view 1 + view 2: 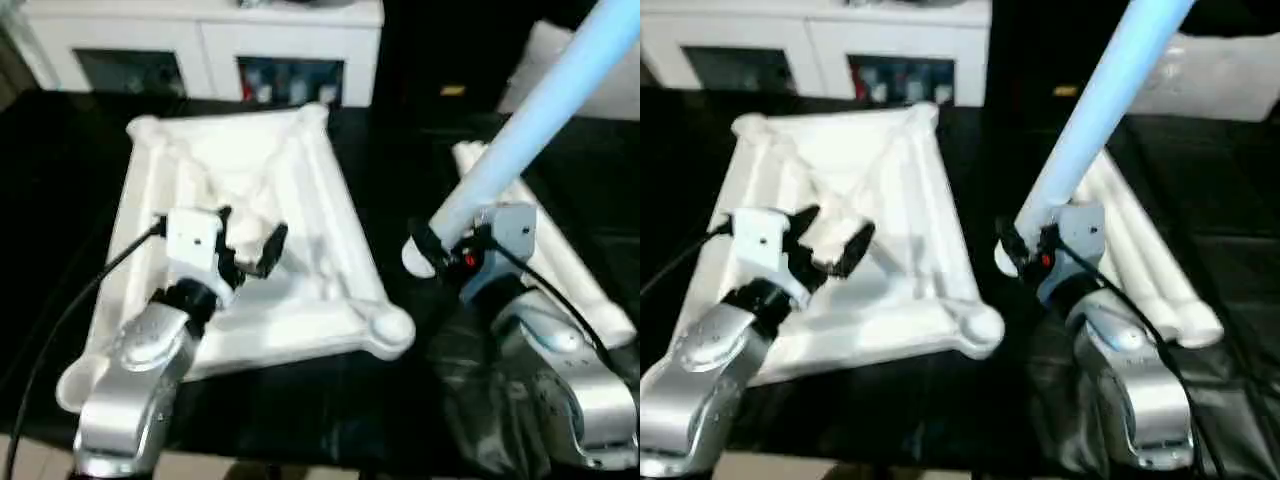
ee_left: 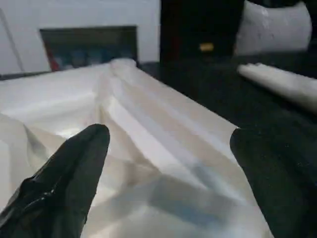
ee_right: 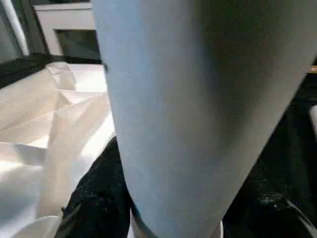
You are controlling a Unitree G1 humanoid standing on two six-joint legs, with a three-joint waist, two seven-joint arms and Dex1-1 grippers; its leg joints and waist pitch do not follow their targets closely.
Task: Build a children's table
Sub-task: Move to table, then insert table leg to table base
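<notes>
The children's table top (image 1: 300, 170) lies upside down on the black work table, ribbed underside up, with a round corner socket (image 1: 390, 330) nearest my right arm. My left gripper (image 1: 252, 235) hovers open just above the ribs near the top's middle, its black fingers (image 2: 74, 173) wide apart and holding nothing. To the right of the top, my right gripper (image 1: 440, 250) is shut on the thick end of a white leg (image 1: 540, 110). That leg slants up and away to the right and looks pale blue in the light. In the right wrist view the leg (image 3: 198, 99) stands close in front.
More white legs (image 1: 1150, 260) lie side by side on the black cover behind my right arm. A white cabinet (image 1: 200, 40) stands along the back. A white bundle (image 1: 1230, 70) sits at the far right. The table's front edge runs just below my forearms.
</notes>
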